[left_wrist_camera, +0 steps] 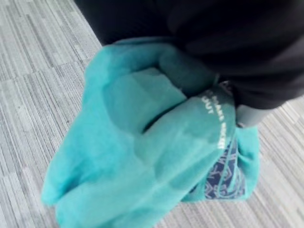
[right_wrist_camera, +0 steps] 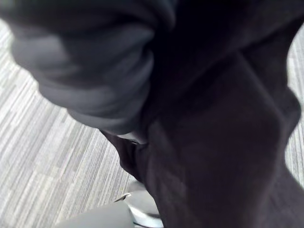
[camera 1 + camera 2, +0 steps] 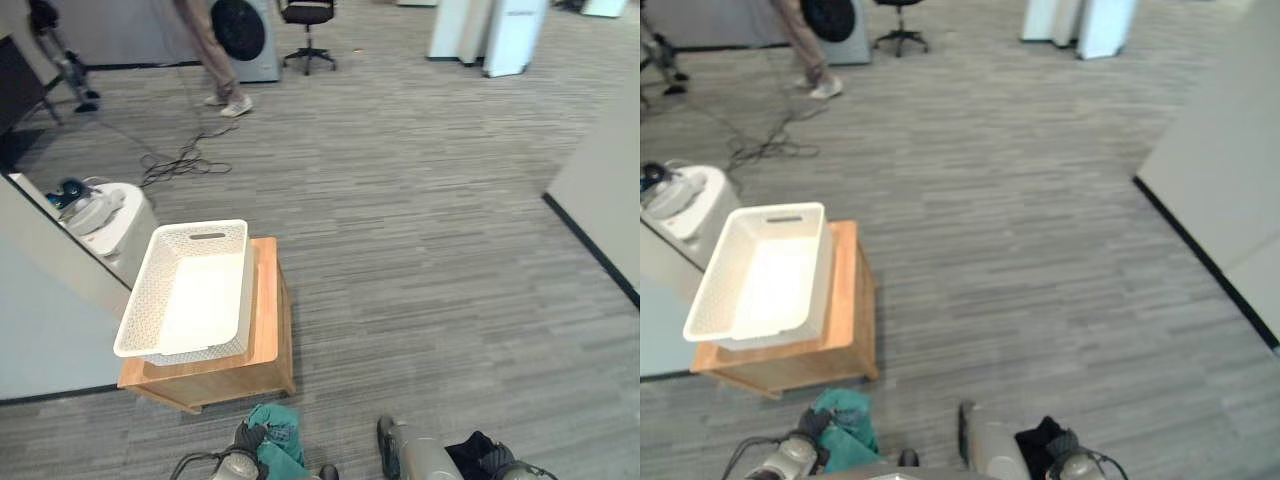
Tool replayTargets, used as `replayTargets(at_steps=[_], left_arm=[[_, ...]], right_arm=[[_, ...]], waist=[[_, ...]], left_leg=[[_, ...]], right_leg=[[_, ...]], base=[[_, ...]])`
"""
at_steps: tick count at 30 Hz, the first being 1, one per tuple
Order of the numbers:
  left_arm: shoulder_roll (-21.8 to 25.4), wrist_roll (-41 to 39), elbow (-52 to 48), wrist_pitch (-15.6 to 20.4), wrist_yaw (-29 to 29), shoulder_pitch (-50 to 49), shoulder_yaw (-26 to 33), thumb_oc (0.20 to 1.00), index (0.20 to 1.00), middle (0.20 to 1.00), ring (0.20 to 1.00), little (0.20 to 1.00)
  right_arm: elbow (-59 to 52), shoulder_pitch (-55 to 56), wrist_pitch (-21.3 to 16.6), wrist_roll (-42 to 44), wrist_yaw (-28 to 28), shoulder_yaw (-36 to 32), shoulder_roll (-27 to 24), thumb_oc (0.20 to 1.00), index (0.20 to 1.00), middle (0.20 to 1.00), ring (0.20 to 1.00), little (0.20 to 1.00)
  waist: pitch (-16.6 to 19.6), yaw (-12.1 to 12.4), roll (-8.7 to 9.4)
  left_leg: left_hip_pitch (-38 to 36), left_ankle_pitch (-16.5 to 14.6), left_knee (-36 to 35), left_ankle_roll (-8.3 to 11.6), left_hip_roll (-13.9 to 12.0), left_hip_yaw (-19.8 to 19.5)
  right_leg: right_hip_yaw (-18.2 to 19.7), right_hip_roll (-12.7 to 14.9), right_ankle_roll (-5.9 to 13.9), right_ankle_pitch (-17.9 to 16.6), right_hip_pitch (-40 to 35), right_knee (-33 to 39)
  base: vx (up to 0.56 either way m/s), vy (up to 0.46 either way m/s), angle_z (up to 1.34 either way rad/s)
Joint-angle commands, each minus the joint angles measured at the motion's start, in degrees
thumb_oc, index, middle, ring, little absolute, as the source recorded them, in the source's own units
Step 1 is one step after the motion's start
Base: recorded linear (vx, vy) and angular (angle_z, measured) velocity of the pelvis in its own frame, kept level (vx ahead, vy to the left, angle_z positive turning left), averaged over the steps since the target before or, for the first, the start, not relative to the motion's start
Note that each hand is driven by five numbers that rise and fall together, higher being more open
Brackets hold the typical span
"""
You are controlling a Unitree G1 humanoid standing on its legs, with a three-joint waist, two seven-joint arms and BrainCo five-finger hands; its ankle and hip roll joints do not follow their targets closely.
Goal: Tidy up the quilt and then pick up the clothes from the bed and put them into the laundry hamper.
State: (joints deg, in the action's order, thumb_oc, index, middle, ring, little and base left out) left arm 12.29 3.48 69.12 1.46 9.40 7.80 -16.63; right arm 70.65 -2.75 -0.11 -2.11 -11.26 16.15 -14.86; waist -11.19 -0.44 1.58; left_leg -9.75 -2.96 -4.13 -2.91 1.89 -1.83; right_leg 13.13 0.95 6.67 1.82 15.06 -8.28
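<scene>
The laundry hamper point(image 3: 190, 290) sits empty ahead-left of my left robot hand point(image 3: 250, 437), which grips the teal garment point(image 3: 280, 440); the right robot hand point(image 3: 495, 458), farther off, clutches dark clothing point(image 3: 470, 450).

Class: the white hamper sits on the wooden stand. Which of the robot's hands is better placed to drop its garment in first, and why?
Probably the left. The left hand, carrying the teal garment, sits just below the wooden stand bearing the white hamper. The right hand, with the dark garment, is farther off to the right.
</scene>
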Motion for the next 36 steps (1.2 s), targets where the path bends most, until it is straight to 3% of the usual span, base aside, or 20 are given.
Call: replayTargets(at_steps=[1, 3, 5, 7, 8, 9, 13, 14, 16, 17, 18, 19, 21, 23, 25, 27, 28, 29, 30, 36], left_arm=[[0.3, 1.2, -1.6, 2.0, 1.5, 2.3, -1.7, 0.200, 0.200, 0.200, 0.200, 0.200], [-0.1, 0.9, -1.7, 2.2, 2.1, 1.7, -1.3, 0.200, 0.200, 0.200, 0.200, 0.200], [-0.8, -2.8, -1.4, 3.1, 2.7, 0.7, 0.3, 0.200, 0.200, 0.200, 0.200, 0.200], [-0.9, -3.5, -1.8, 3.0, 2.9, 0.5, 0.5, 0.200, 0.200, 0.200, 0.200, 0.200], [-1.2, -3.8, -2.1, 3.0, 2.8, -0.4, 0.8, 0.200, 0.200, 0.200, 0.200, 0.200], [-1.2, -3.8, -2.1, 3.0, 2.8, -0.4, 0.8, 0.200, 0.200, 0.200, 0.200, 0.200], [-1.5, -4.0, -1.9, 2.5, 2.1, -2.1, 1.4, 0.200, 0.200, 0.200, 0.200, 0.200], [-1.4, -3.7, -1.1, 1.9, 1.9, -2.7, 2.2, 0.200, 0.200, 0.200, 0.200, 0.200], [-1.3, -3.4, -0.8, 1.6, 1.7, -3.4, 2.7, 0.200, 0.200, 0.200, 0.200, 0.200], [-0.7, -3.2, 0.7, 1.0, 1.5, -5.2, 4.1, 0.200, 0.200, 0.200, 0.200, 0.200], [-0.7, -3.2, 0.7, 1.1, 1.5, -5.2, 4.0, 0.200, 0.200, 0.200, 0.200, 0.200], [0.0, -3.1, 1.5, 0.6, 1.7, -5.2, 4.8, 0.200, 0.200, 0.200, 0.200, 0.200], [0.5, -3.1, 1.6, 0.5, 2.1, -5.4, 5.7, 0.200, 0.200, 0.200, 0.200, 0.200], [1.7, -2.8, 1.5, 0.4, 2.5, -6.0, 6.8, 0.200, 0.200, 0.200, 0.200, 0.200], [1.7, -2.8, 1.5, 0.4, 2.5, -6.0, 6.8, 0.200, 0.200, 0.200, 0.200, 0.200], [2.7, -2.0, 0.5, 0.6, 2.2, -5.7, 5.9, 0.200, 0.200, 0.200, 0.200, 0.200], [3.4, -1.4, -0.2, 1.1, 2.0, -5.0, 4.7, 0.200, 0.200, 0.200, 0.200, 0.200], [3.4, -1.4, -0.2, 1.1, 2.0, -5.0, 4.7, 0.200, 0.200, 0.200, 0.200, 0.200], [3.8, -1.0, -0.1, 1.3, 2.0, -4.4, 3.9, 0.200, 0.200, 0.200, 0.200, 0.200], [4.6, -0.3, 1.2, 1.3, 2.6, -4.7, 5.2, 0.200, 0.200, 0.200, 0.200, 0.200]], right_arm=[[0.2, -0.8, 0.2, 0.2, -0.8, -0.1, -3.1, 0.200, 0.200, 0.200, 0.200, 0.200], [1.5, -0.7, 0.7, 0.0, -0.4, 0.2, -2.6, 0.200, 0.200, 0.200, 0.200, 0.200], [1.6, -0.3, 0.1, -0.5, -0.3, 0.4, -2.8, 0.200, 0.200, 0.200, 0.200, 0.200], [1.4, -0.1, 0.1, -0.3, -0.5, 0.2, -3.0, 0.200, 0.200, 0.200, 0.200, 0.200], [1.7, 0.1, 0.0, -0.1, -0.5, -0.1, -3.5, 0.200, 0.200, 0.200, 0.200, 0.200], [1.7, 0.1, 0.0, -0.1, -0.5, -0.1, -3.5, 0.200, 0.200, 0.200, 0.200, 0.200], [0.8, -0.2, -0.4, 2.9, -0.1, -2.7, -3.8, 0.200, 0.200, 0.200, 0.200, 0.200], [-0.1, -0.4, -0.6, 3.7, -0.3, -4.1, -4.1, 0.200, 0.200, 0.200, 0.200, 0.200], [-0.5, -0.3, -0.6, 4.1, -0.3, -4.7, -4.3, 0.200, 0.200, 0.200, 0.200, 0.200], [-1.5, 0.2, -0.8, 4.2, -0.1, -4.9, -4.2, 0.200, 0.200, 0.200, 0.200, 0.200], [-1.5, 0.3, -0.8, 4.1, -0.1, -4.9, -4.2, 0.200, 0.200, 0.200, 0.200, 0.200], [-2.9, 0.6, -1.3, 5.2, -0.2, -6.2, -4.1, 0.200, 0.200, 0.200, 0.200, 0.200], [-4.0, 0.2, -1.5, 5.9, -0.5, -6.8, -4.0, 0.200, 0.200, 0.200, 0.200, 0.200], [-8.9, 0.2, -2.3, 7.5, -1.0, -9.1, -5.1, 0.200, 0.200, 0.200, 0.200, 0.200], [-9.0, 0.2, -2.2, 7.5, -1.0, -9.1, -5.1, 0.200, 0.200, 0.200, 0.200, 0.200], [-11.2, 0.2, -2.7, 8.8, -1.9, -11.2, -7.4, 0.200, 0.200, 0.200, 0.200, 0.200], [-12.1, -0.5, -3.1, 10.5, -3.0, -13.4, -9.7, 0.200, 0.200, 0.200, 0.200, 0.200], [-12.1, -0.5, -3.1, 10.5, -3.0, -13.4, -9.7, 0.200, 0.200, 0.200, 0.200, 0.200], [-13.8, -1.4, -3.4, 11.9, -4.1, -15.4, -12.0, 0.200, 0.200, 0.200, 0.200, 0.200], [-25.0, -3.2, -5.1, 11.4, -7.3, -20.1, -18.3, 0.200, 0.200, 0.200, 0.200, 0.200]], waist=[[-0.9, 0.1, -0.23], [-0.1, 0.1, 0.20], [-1.8, 0.8, 1.33], [-2.1, 0.8, 1.97], [-2.6, 0.6, 2.73], [-2.4, 0.7, 2.79], [-1.1, -0.1, 2.36], [-0.1, -0.7, 1.36], [0.5, -1.2, 1.10], [1.8, -0.4, 0.84], [1.9, -0.7, 0.94], [1.6, -0.9, 0.99], [1.0, -1.2, 1.15], [-0.7, -2.1, 1.16], [-0.6, -2.0, 1.24], [-1.2, -2.6, 0.87], [-0.9, -3.4, 1.52], [-0.9, -3.4, 1.37], [-0.3, -4.1, 2.17], [-0.5, -4.9, 2.29]], left_leg=[[-1.1, -1.9, 1.1, 4.68, -3.2, 1.0], [-1.5, -2.8, 3.5, 5.62, -4.0, 0.6], [6.1, 2.6, 19.3, 7.24, -6.4, 1.9], [8.8, 4.0, 22.7, 6.58, -7.8, 4.7], [11.3, 3.2, 25.2, 5.75, -10.6, 14.5], [11.5, 3.4, 25.1, 5.75, -10.6, 14.5], [14.1, -0.8, 19.3, 5.46, -8.0, 27.5], [12.6, 0.5, 13.7, 5.84, -8.5, 35.0], [11.3, 0.6, 11.8, 5.33, -8.5, 36.9], [9.3, 0.0, 8.4, 4.04, -5.8, 32.6], [9.2, 0.1, 8.1, 3.92, -5.5, 32.4], [6.2, -1.0, 4.3, 2.42, -4.0, 29.8], [4.2, -1.2, 2.3, 1.54, -3.1, 28.7], [1.3, -0.7, -0.2, 1.06, -3.5, 26.6], [1.4, -0.7, -0.2, 1.02, -3.4, 26.7], [1.8, 1.3, -0.5, 2.05, -5.1, 23.8], [2.3, 1.3, -0.9, 3.29, -5.2, 21.5], [2.4, 1.4, -0.9, 3.35, -5.4, 21.6], [2.7, 0.5, -0.9, 4.26, -5.1, 19.5], [1.5, -1.4, -0.9, 6.56, -7.0, 15.0]], right_leg=[[2.5, 2.2, 1.91, -0.2, -8.5, 5.5], [1.1, 3.1, 2.10, -1.1, -9.5, 5.4], [-2.7, 4.0, -0.06, -0.4, -13.5, 5.1], [-4.6, 4.7, -1.14, 0.2, -14.2, 5.1], [-9.9, 5.8, -2.39, 1.9, -17.9, 6.8], [-9.8, 5.8, -2.41, 1.7, -17.7, 6.9], [-17.9, 6.6, -1.97, 5.5, -22.2, 6.8], [-22.7, 6.2, -1.43, 7.4, -23.1, 5.2], [-25.3, 6.2, -1.36, 8.0, -23.4, 4.0], [-28.0, 6.3, -0.98, 8.5, -23.1, -1.8], [-28.3, 6.5, -0.85, 8.8, -23.0, -2.2], [-29.9, 7.5, 2.24, 6.1, -20.0, -12.9], [-28.6, 8.2, 3.80, 4.9, -17.6, -18.7], [-23.3, 7.7, 6.20, 0.9, -10.8, -32.0], [-23.1, 7.8, 6.24, 1.0, -10.6, -32.2], [-19.6, 4.4, 3.50, 1.6, -7.8, -26.7], [-16.3, 4.0, 2.63, 2.9, -8.8, -14.7], [-16.3, 3.8, 2.55, 2.6, -8.9, -14.3], [-12.3, 4.8, 2.72, 1.6, -10.5, -1.2], [-5.6, 8.3, 4.97, -3.4, -6.4, 8.0]], base=[[0.50, -0.502, 1.36], [0.40, -0.475, 0.83], [0.24, -0.496, 0.63], [0.08, -0.272, 0.82], [0.09, -0.230, 0.91], [0.12, -0.276, 1.26], [0.20, -0.081, 1.56], [0.29, -0.004, 1.28], [0.27, 0.016, 1.33], [0.31, 0.037, 1.47], [0.38, 0.083, 1.60], [0.20, 0.080, 1.25], [0.15, 0.064, 1.47], [0.13, 0.002, 1.33], [0.08, -0.051, 1.15], [0.15, -0.216, 0.81], [0.13, -0.195, 0.27], [0.19, -0.301, 1.34], [0.14, -0.242, 1.69], [0.14, -0.263, 0.67]])
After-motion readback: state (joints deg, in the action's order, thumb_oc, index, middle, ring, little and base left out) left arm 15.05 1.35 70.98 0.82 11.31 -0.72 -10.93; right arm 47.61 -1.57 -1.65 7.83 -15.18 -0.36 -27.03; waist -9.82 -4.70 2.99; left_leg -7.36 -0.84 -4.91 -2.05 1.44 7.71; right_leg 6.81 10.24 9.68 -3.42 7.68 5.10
